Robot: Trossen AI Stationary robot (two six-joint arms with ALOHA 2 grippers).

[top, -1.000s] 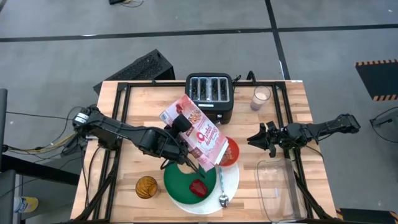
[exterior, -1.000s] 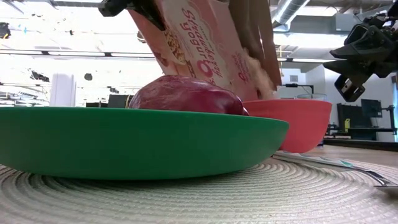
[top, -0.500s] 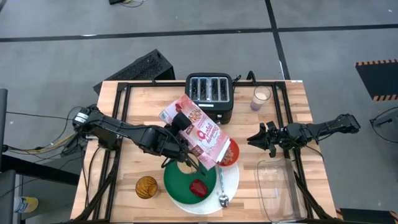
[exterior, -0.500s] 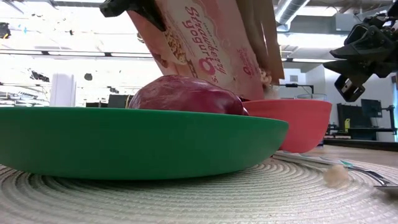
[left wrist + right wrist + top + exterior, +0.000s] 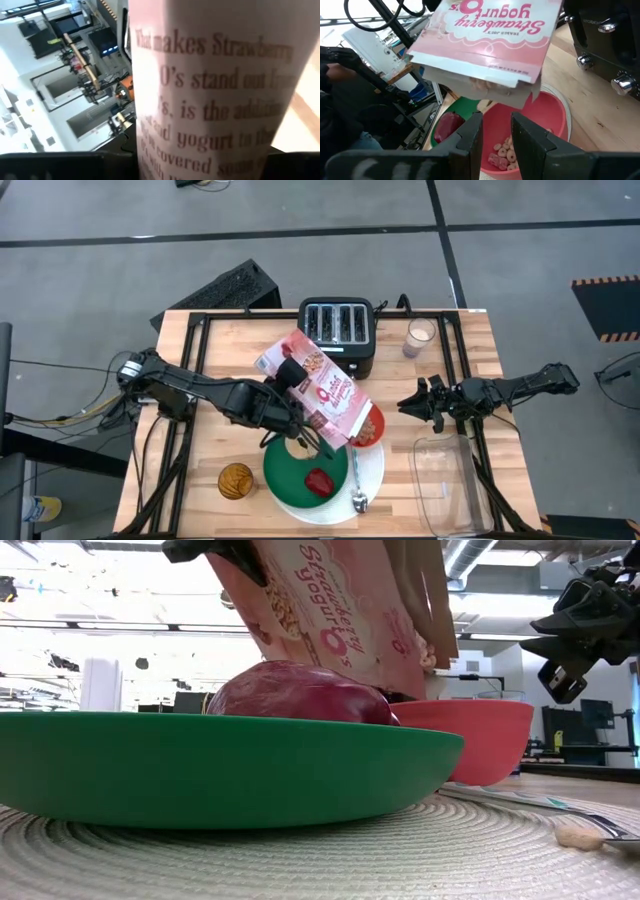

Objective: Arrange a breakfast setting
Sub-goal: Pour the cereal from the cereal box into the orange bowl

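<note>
Cereal box (image 5: 322,390): tipped mouth-down over the red-orange bowl (image 5: 371,425), cereal falling in.
Left gripper (image 5: 291,377): pinching the box at its upper part.
Pouring well: keep the mouth over the bowl; one piece lies by the spoon (image 5: 358,498).
Right gripper (image 5: 412,404): waiting beside the bowl, fingers slightly apart, empty.
Green plate (image 5: 290,477): carries the red fruit (image 5: 319,481).

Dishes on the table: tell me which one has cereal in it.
The red bowl, under the tipped cereal box held by the left gripper. The green plate holds only a red fruit; the white placemat lies under it.
</note>
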